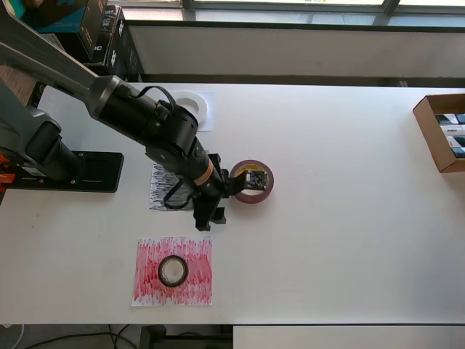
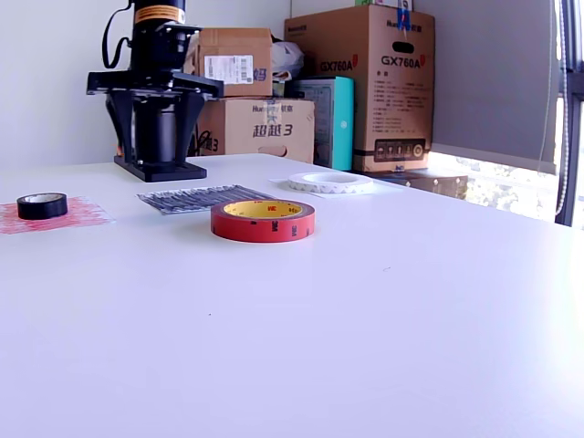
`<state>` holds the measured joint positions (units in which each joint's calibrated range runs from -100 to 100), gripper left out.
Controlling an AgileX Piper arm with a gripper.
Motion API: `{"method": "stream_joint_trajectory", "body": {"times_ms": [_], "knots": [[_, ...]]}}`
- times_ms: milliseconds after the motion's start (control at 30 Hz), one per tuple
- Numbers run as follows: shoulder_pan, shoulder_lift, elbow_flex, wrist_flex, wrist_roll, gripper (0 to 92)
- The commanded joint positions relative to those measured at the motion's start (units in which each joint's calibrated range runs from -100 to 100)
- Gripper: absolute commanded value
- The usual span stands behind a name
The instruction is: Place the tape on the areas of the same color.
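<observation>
Overhead view: black hand (image 1: 240, 182) over large dark-red tape roll (image 1: 252, 181) on white surface (image 1: 349, 218); gripper is open. Small black tape roll (image 1: 173, 270) on red-scribbled paper sheet (image 1: 173, 270).

Exterior view: dark-red roll lying flat beside black-scribbled sheet (image 2: 196, 197); wide white tape ring (image 2: 330, 182) behind.

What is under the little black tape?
The black tape lies flat on the red-scribbled paper, near its middle. Red scribbles show all around it. The ring itself hides the paper directly beneath it.
</observation>
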<state>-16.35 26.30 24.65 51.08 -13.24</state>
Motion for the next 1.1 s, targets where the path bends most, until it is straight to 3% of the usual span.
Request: {"method": "stream_joint_trajectory", "body": {"times_ms": [0, 167, 433, 867, 1067], "knots": [[-3.37, 3.82, -5.52, 1.32, 0.31, 66.8], [-3.68, 6.91, -10.52, 5.73, 0.47, 66.8], [-6.6, 5.97, -9.15, 5.82, -0.67, 66.8], [-12.37, -3.1, 3.38, 4.89, -12.3, 66.8], [-13.08, -5.07, 5.57, 4.89, -12.71, 66.8]]}}
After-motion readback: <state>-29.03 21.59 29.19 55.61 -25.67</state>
